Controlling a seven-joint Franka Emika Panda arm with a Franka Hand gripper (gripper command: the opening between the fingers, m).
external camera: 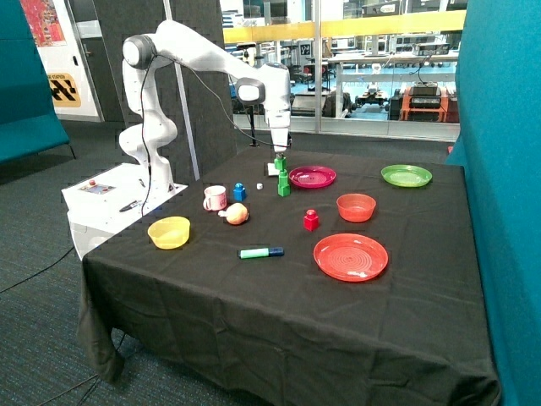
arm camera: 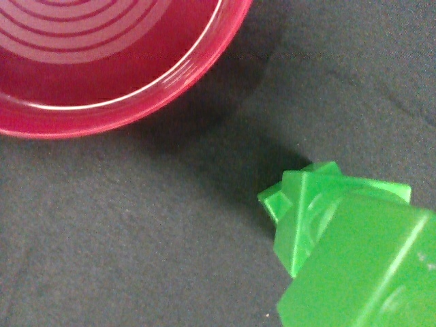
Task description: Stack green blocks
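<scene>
My gripper (external camera: 279, 156) hangs over the far middle of the black table and is shut on a green block (external camera: 280, 161). It holds that block just above two more green blocks (external camera: 283, 183), which stand stacked beside the pink plate. I cannot tell whether the held block touches the stack. In the wrist view the held green block (arm camera: 368, 272) fills the corner, and the stack (arm camera: 303, 204) shows partly beneath it, offset to one side. My fingers do not show in the wrist view.
A pink plate (external camera: 312, 177) (arm camera: 102, 61) lies right next to the stack. Also on the table are a blue brick (external camera: 239, 192), pink mug (external camera: 215, 198), red brick (external camera: 311, 220), orange bowl (external camera: 356, 206), red plate (external camera: 350, 256), green plate (external camera: 406, 175), yellow bowl (external camera: 169, 232) and green marker (external camera: 260, 252).
</scene>
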